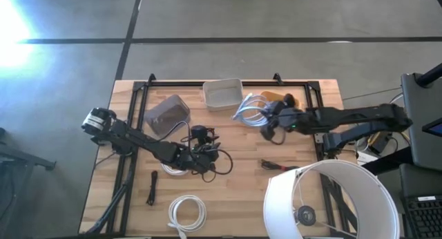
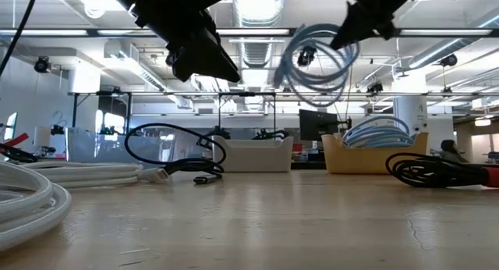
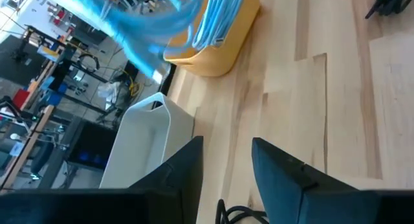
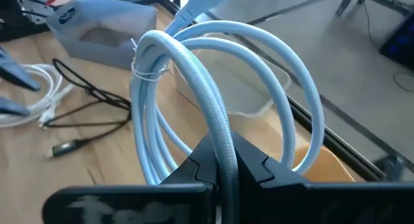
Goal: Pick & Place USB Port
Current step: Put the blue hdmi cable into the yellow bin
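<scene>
Between the right gripper's [image 4: 226, 160] two dark fingers, a coiled light-blue braided USB cable [image 4: 220, 107] is pinched at one strand, its loops bound by a white tie and fanning out ahead of the wrist camera. Seen from table height, the coil [image 2: 316, 63] hangs in the air below that gripper [image 2: 355, 32], well clear of the wooden tabletop [image 2: 257, 223]. From above, the cable [image 1: 250, 109] sits at the end of the right arm, which stretches in from the table's right edge, nearly level, toward the far middle of the table. It hangs just beside a yellow bin [image 1: 276, 97] that holds more blue cables, and near a white rectangular plastic bin [image 1: 222, 93].

Farther off, the left gripper [image 1: 204, 153] is well above the middle of the table, its arm reaching in diagonally from the left edge. Its fingers [image 3: 278, 179] stand apart with bare wood between them, gripping nothing. A tangle of thin black cable [image 1: 207, 159] lies on the wood below it. A grey translucent plastic bin [image 1: 167, 115] stands beyond it toward the far left, a coiled white cable [image 1: 186, 213] lies at the near edge, and a short black cable [image 1: 152, 187] lies to the near left.
</scene>
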`<action>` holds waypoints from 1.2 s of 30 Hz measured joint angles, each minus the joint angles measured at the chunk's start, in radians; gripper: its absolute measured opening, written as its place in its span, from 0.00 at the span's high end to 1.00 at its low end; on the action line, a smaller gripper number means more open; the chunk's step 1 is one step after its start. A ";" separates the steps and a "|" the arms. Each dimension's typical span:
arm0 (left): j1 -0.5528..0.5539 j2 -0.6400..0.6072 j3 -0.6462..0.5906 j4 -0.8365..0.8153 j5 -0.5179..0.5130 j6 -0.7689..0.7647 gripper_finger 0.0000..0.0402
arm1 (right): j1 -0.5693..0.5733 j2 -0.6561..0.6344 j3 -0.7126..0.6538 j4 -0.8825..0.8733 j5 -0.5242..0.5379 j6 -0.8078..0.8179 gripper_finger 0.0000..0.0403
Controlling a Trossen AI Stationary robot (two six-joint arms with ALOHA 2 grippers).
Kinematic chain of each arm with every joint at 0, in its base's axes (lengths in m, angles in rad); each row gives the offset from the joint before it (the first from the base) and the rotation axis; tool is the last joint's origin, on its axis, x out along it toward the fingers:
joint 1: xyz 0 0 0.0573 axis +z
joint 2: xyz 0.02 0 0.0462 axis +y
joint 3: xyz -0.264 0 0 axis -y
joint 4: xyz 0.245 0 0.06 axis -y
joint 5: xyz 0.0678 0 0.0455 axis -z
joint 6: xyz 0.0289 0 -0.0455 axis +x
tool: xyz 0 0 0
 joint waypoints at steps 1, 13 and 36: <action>0.000 0.000 0.000 -0.004 -0.002 -0.003 0.67 | 0.000 -0.024 0.000 -0.037 -0.001 0.005 0.97; 0.001 0.001 -0.002 -0.005 -0.003 -0.024 0.67 | -0.066 -0.168 0.000 -0.462 0.028 0.253 0.97; 0.002 0.001 -0.002 -0.005 -0.003 -0.034 0.67 | -0.249 0.062 -0.016 -0.530 0.022 0.291 0.81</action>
